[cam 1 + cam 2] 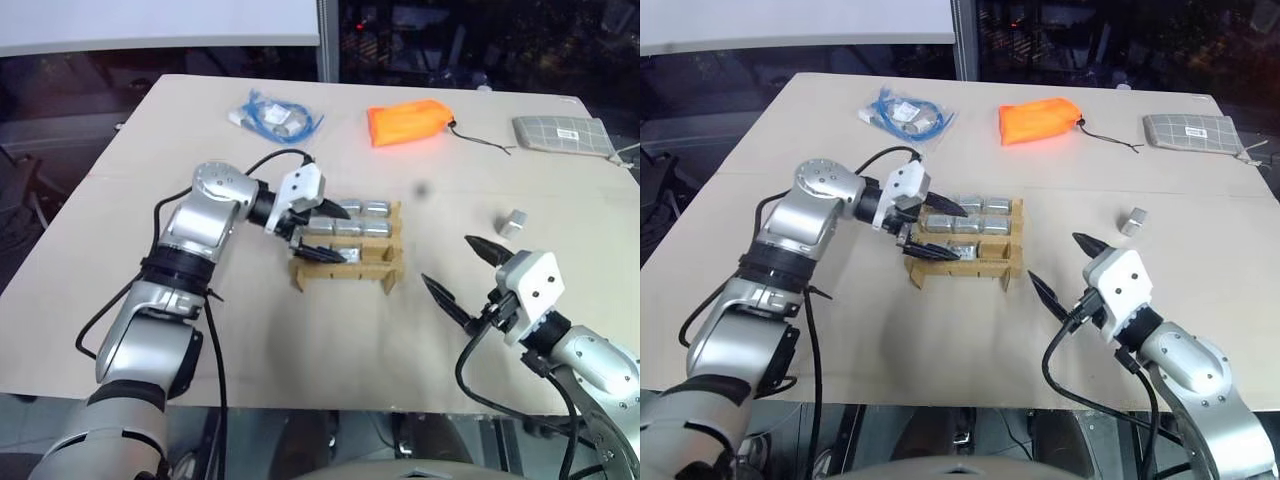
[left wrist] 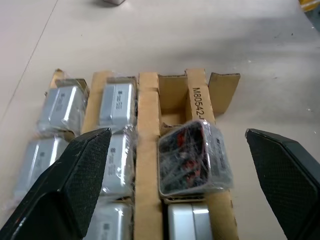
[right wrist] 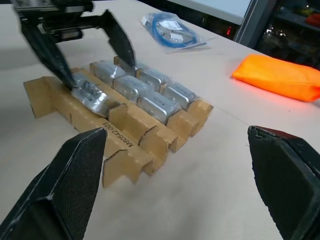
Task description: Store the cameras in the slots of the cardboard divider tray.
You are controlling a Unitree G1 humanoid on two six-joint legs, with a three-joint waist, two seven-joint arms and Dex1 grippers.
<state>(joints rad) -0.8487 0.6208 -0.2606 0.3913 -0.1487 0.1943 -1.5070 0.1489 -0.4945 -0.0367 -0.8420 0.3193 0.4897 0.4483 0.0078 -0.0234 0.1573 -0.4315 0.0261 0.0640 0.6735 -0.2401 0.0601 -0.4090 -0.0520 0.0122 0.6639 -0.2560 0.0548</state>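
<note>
- Spanning the middle of the table (image 1: 120,150), the cardboard divider tray (image 1: 345,268) sits between the two arms, its rows running across the robot's front; the left gripper (image 1: 315,232) hovers at its left end, fingers spread wide with nothing between them.
- Filling most of the tray, wrapped silver-grey cameras (image 3: 135,85) occupy the far and middle rows, three apiece as best I can judge.
- The near row looks only partly filled: the left wrist view shows a camera with its black face up (image 2: 195,157) lying tilted mid-row, not seated in its slot, another silver one below it at the frame edge, and one bare slot (image 2: 172,97) beyond it at the row's right-hand end.
- The right gripper (image 1: 468,272) hangs just right of the tray, also spread and empty, pointing roughly level toward it.
- One loose camera (image 1: 513,222) lies on the bare table to the right of the tray and beyond the right gripper, well apart from the left one; the right arm is plainly nearer, and a reach forward and slightly right would meet it.
- That block is too small to read its long axis surely; it seems to lie slightly askew to the tray's rows.
- An orange pouch (image 1: 408,122), a grey checked pouch (image 1: 562,134) and a bagged blue cable (image 1: 272,113) lie along the far side, away from the work.
</note>
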